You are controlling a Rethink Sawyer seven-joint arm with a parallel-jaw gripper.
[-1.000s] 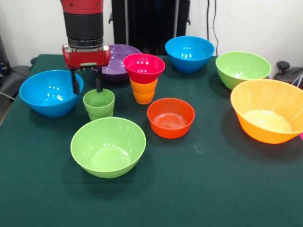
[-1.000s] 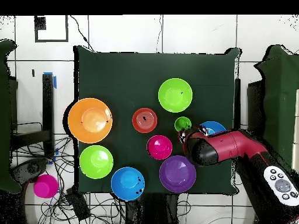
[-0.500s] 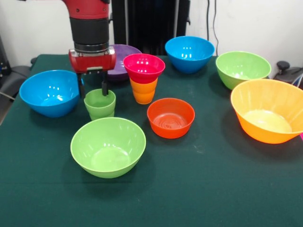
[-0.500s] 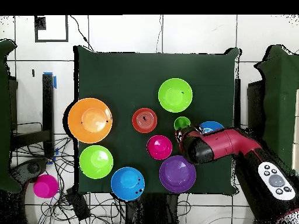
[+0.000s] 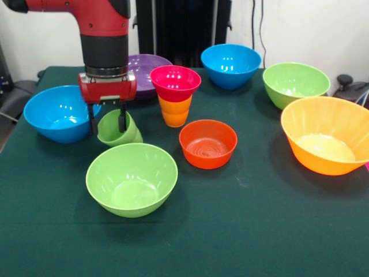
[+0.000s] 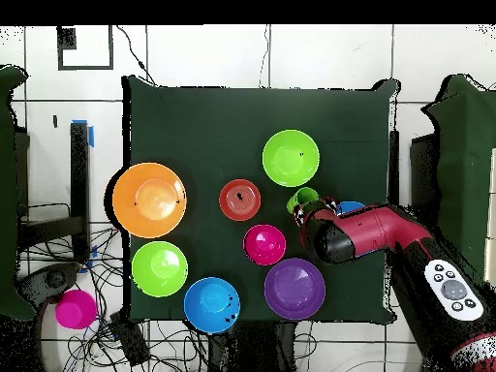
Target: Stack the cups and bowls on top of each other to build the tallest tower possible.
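We are at the pick-up step: our gripper (image 5: 106, 120) has its two dark fingers set astride the left wall of the small light green glossy plastic cup (image 5: 118, 128), one finger inside and one outside, not yet pinching that wall, and the cup is tilted between the blue plastic bowl (image 5: 59, 112) and the light green plastic bowl (image 5: 131, 178). Next, we judge, comes a lift and a carry to the magenta bowl (image 5: 175, 82) resting on the orange cup (image 5: 174, 111), which calls for levelling the cup first. The dark green cloth-covered table (image 5: 248, 231) stands before a white wall, with cables on the tiled floor (image 6: 184, 58).
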